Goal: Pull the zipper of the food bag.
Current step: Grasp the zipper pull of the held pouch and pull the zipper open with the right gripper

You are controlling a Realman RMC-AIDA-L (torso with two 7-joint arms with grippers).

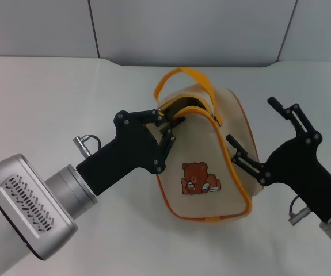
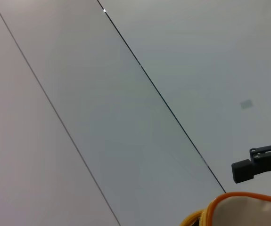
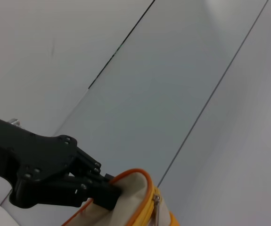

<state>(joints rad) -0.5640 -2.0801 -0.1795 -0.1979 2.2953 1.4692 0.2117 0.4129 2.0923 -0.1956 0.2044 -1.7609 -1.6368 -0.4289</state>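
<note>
One food bag (image 1: pixel 211 155) stands on the white table (image 1: pixel 50 92), roughly in the middle between the two arms, with its bear picture (image 1: pixel 198 178) facing me. It is beige with orange piping, and one orange strap handle (image 1: pixel 183 76) arches over its top end. The zip track near that end gapes open, showing a dark slit. One small silver zipper (image 3: pixel 156 207) pull shows in the right wrist view, standing against the orange track at the bag's edge.

The left gripper (image 1: pixel 170 127) is pressed right into the bag's upper left corner, just at the open part of the track. Its fingers sit narrow and close together around the orange edge there, though I cannot tell exactly what they pinch.

The right gripper (image 1: pixel 257 135) is on the bag's other side. Its fingers are spread wide: one lower finger (image 1: pixel 243 155) lies against the bag's right flank, the other pokes up into the air, well clear of the fabric.

Behind the table stands a pale grey panelled wall (image 1: pixel 211 29).
</note>
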